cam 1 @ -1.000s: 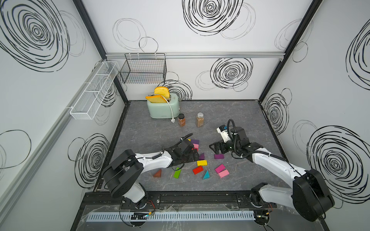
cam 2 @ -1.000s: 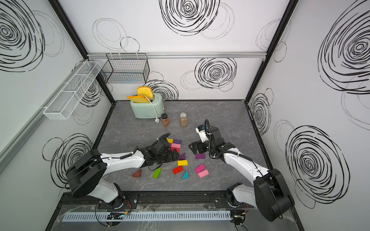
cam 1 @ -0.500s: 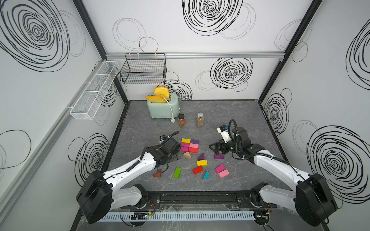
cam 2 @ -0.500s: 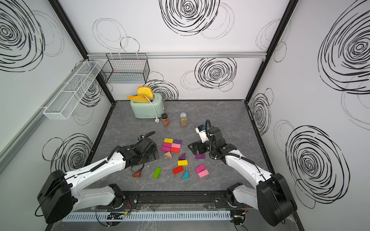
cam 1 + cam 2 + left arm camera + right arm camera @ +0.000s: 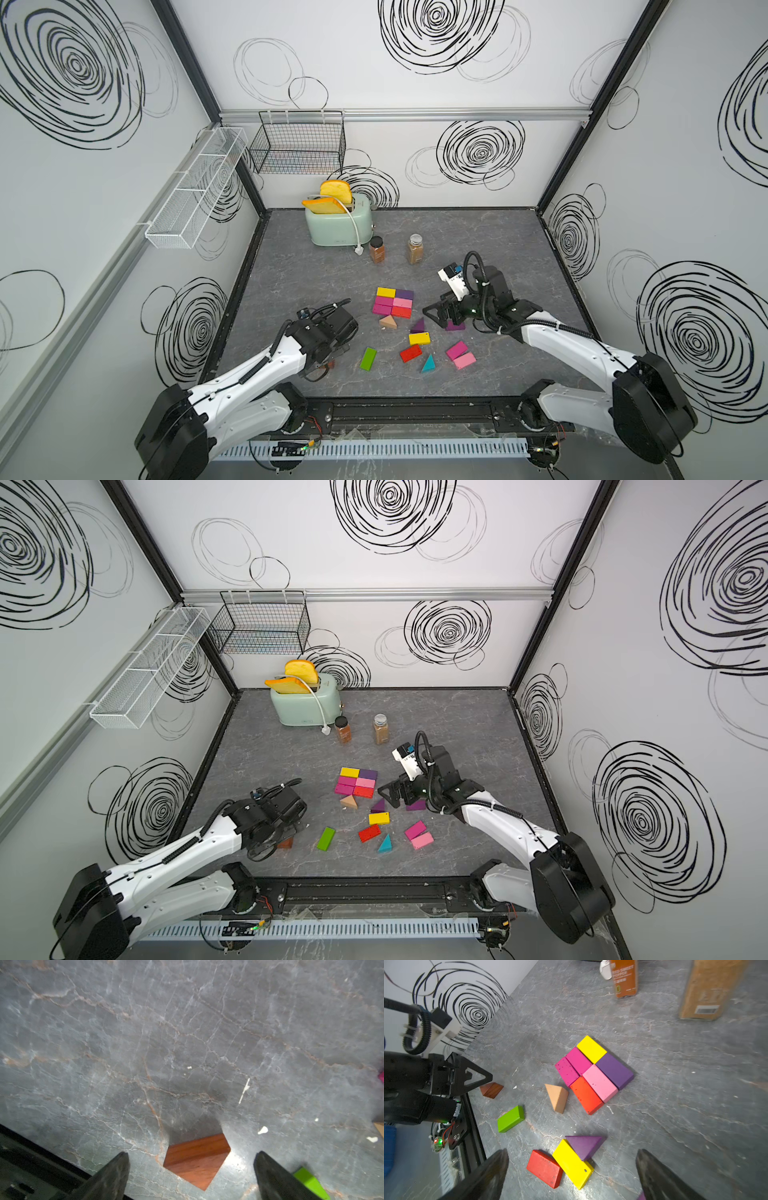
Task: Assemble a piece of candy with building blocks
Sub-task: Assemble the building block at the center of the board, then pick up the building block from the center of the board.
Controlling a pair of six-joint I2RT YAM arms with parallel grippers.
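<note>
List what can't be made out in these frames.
- Brown wooden wedge: both top views, mostly covered by the left gripper; clear only in the left wrist view.
- Purple wooden block by the right gripper: half covered in both top views, cut off by the right wrist view's edge.
- Tan-filled glass spice jar: label blurred, right wrist view.

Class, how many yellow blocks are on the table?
2. The corner yellow block sits far left in the packed group; the loose yellow block lies beside the purple wedge. The arms could hide more.
</note>
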